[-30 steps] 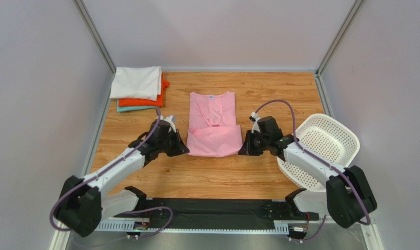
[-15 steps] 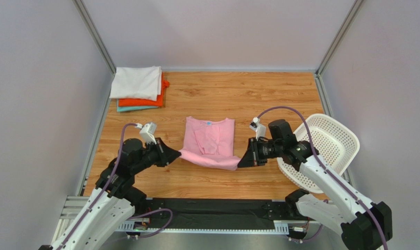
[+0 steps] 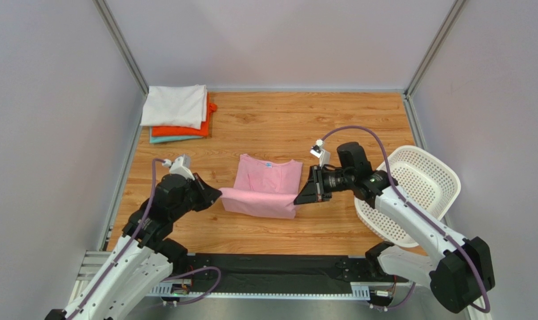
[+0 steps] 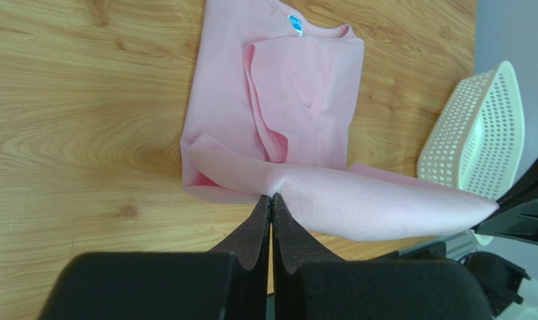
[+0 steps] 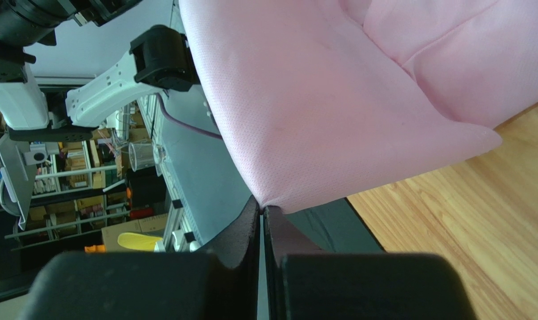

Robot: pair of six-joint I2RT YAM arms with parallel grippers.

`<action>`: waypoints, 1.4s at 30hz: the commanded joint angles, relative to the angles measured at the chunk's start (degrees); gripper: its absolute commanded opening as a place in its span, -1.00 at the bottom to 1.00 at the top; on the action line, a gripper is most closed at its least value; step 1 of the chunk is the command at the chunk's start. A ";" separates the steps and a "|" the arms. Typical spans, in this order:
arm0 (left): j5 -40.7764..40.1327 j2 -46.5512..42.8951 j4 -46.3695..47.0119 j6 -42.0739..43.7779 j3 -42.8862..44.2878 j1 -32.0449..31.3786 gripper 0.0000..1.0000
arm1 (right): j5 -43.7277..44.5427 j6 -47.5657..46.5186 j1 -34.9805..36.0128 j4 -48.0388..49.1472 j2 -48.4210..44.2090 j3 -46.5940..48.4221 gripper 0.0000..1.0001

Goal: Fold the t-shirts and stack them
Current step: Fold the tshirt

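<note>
A light pink t-shirt (image 3: pixel 265 187) lies mid-table, its collar end with a small blue neck label (image 4: pixel 295 25) flat on the wood. Its near hem is lifted off the table and stretched between both grippers. My left gripper (image 3: pixel 216 194) is shut on the hem's left corner (image 4: pixel 273 193). My right gripper (image 3: pixel 298 198) is shut on the hem's right corner (image 5: pixel 261 201). The raised fold hangs over the shirt's lower part. At the back left, a white folded t-shirt (image 3: pixel 175 105) tops an orange-red one (image 3: pixel 185 130) and a teal one (image 3: pixel 171 139).
A white perforated basket (image 3: pixel 415 190) leans tilted at the table's right edge, just behind my right arm. Grey walls and metal rails bound the wooden table (image 3: pixel 285 120) on three sides. A black base bar (image 3: pixel 272 270) runs along the near edge.
Both grippers pulled the pink shirt toward the near edge, then rose with the hem and carried it back toward the collar. The shirt now lies closer to me, its lower part doubled over.
</note>
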 commanded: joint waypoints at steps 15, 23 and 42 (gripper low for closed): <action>-12.75 16.35 9.60 1.97 10.88 0.04 -1.00 | -2.62 0.55 -8.93 8.79 10.53 6.44 -1.00; -13.02 27.34 13.38 3.64 15.01 0.65 -1.00 | 0.81 1.16 -11.22 10.37 14.22 6.61 -0.99; -6.87 49.04 17.07 7.95 30.30 4.87 -1.00 | 5.55 0.20 -16.67 10.90 28.98 18.65 -0.99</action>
